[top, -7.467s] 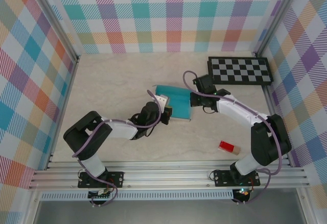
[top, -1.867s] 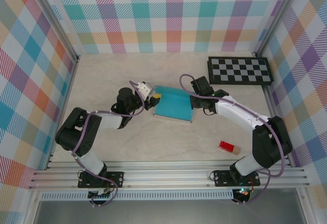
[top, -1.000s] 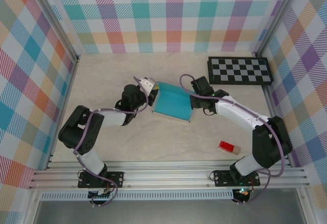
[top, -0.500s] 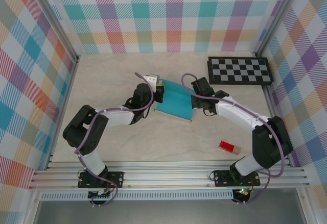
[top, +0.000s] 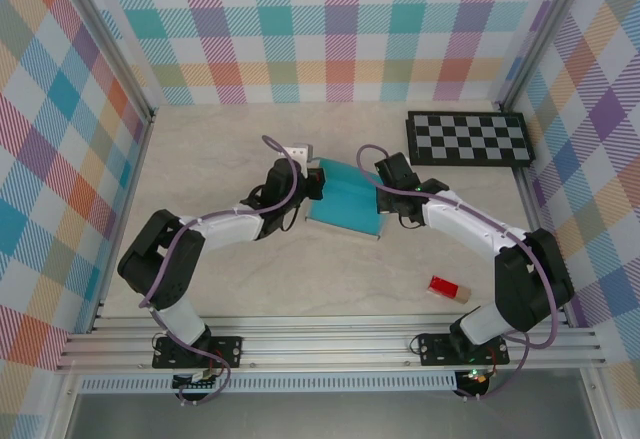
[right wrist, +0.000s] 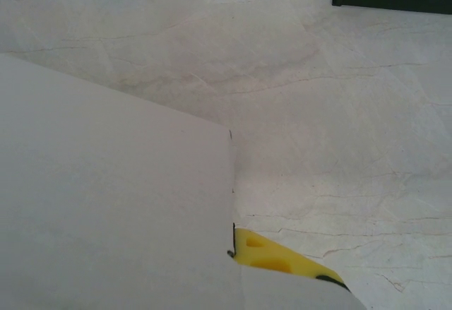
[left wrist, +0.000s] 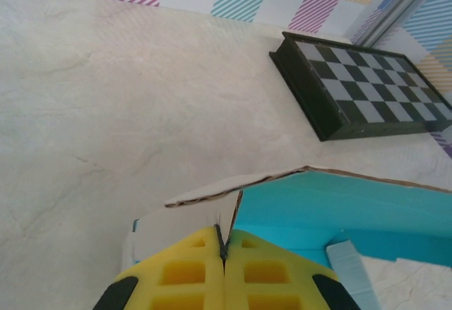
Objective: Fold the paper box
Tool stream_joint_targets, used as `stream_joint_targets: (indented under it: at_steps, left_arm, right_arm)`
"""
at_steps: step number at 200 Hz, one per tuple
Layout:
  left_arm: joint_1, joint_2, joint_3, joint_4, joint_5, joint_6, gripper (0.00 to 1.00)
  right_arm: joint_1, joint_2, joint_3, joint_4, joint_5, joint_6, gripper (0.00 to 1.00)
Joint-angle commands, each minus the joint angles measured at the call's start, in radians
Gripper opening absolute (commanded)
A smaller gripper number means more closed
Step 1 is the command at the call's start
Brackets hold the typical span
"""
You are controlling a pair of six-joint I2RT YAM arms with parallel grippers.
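Here we are over the pale marbled table (top: 230,149), and the paper box (top: 345,199) sits mid-table between the two arms, teal face up, partly folded, with its left side lifted off the surface. The left gripper (top: 314,181) is right at that raised left edge. On the left wrist camera its yellow fingers (left wrist: 191,275) are pressed tight together, tips at the crease where a white flap meets the teal panel. The flap stands tilted above them, and I can't tell whether any card is nipped between the pads. Over on the other side, the right gripper (top: 381,199) is at the box's right edge, closed on the card. From the right wrist, the white face of the card spreads across the left of the view, with one yellow fingertip (right wrist: 275,259) peeking out at its right edge, low in the view. The black-and-white checkerboard (top: 468,139) lies flat at the far right of the table, well apart from the box. The small red block (top: 444,288) rests near the right arm's base, clear of everything.
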Motion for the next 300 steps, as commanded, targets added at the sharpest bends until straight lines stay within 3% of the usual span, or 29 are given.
stream_joint_targets:
  at_steps: [1, 228, 275, 300]
  left_arm:
    - [-0.059, -0.031, 0.056, -0.072, 0.086, -0.082, 0.0]
    - [-0.172, 0.09, 0.197, -0.124, 0.123, -0.271, 0.0]
    - [-0.175, 0.059, 0.101, -0.122, 0.123, -0.2, 0.0]
    - [-0.097, -0.045, 0.046, -0.176, 0.159, -0.13, 0.0]
  right_arm:
    - [0.027, -0.003, -0.016, 0.029, -0.059, 0.016, 0.0]
    - [0.042, 0.052, 0.082, -0.036, -0.072, -0.017, 0.0]
    - [0.043, 0.055, 0.074, -0.02, -0.077, -0.016, 0.0]
    - [0.042, 0.055, 0.076, -0.036, -0.048, -0.04, 0.0]
